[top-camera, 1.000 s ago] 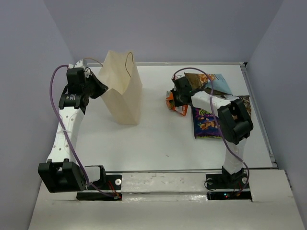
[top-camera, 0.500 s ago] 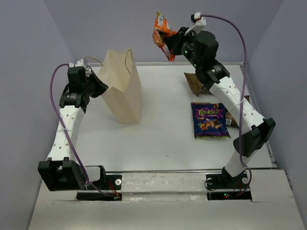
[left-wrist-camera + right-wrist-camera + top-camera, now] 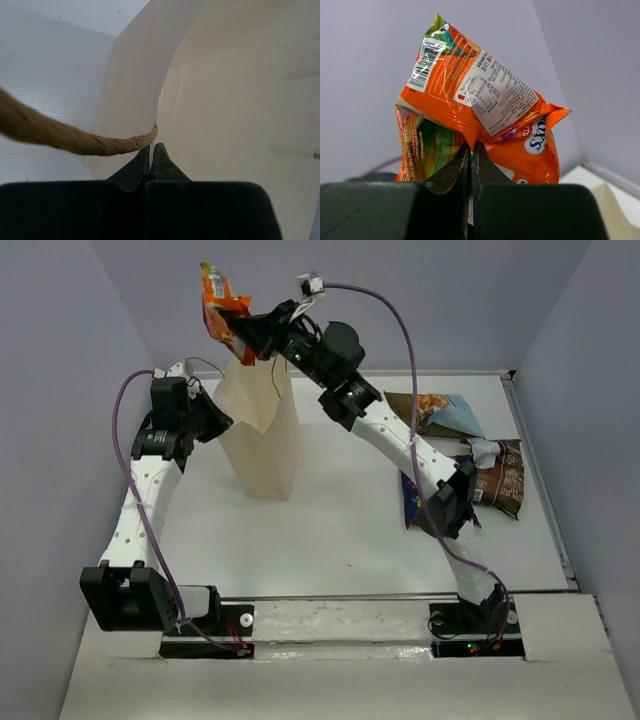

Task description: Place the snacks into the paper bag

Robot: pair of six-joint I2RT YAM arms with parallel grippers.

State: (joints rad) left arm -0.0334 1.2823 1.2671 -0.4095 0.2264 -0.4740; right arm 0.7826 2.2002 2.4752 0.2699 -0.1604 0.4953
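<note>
The right gripper (image 3: 471,148) has its two dark fingers pressed together on the lower middle of the orange packet (image 3: 481,102), which is pinched there and crumpled. The packet stands up from the fingers with its long side pointing upward, and a white label and a barcode face the wrist camera. From above, the right arm reaches far across to the left side of the table (image 3: 340,530), high in the air. The packet hangs over the top of the paper bag (image 3: 266,445), seemingly a little behind and to the left of its mouth. The opening therefore lies below the gripper and slightly towards the front. The bag stands upright, tall and cream-tan. The left gripper (image 3: 151,150) is closed on the bag's left rim beside a brown cord handle (image 3: 65,135), apparently holding the mouth open. The right arm carries the packet, so lowering it into the bag looks like its job. Three more snacks lie flat on the right side, well apart from the bag: a purple-blue packet (image 3: 412,504) partly hidden by the arm, a dark brown packet (image 3: 503,480), and a brown and light blue packet (image 3: 440,410).
</note>
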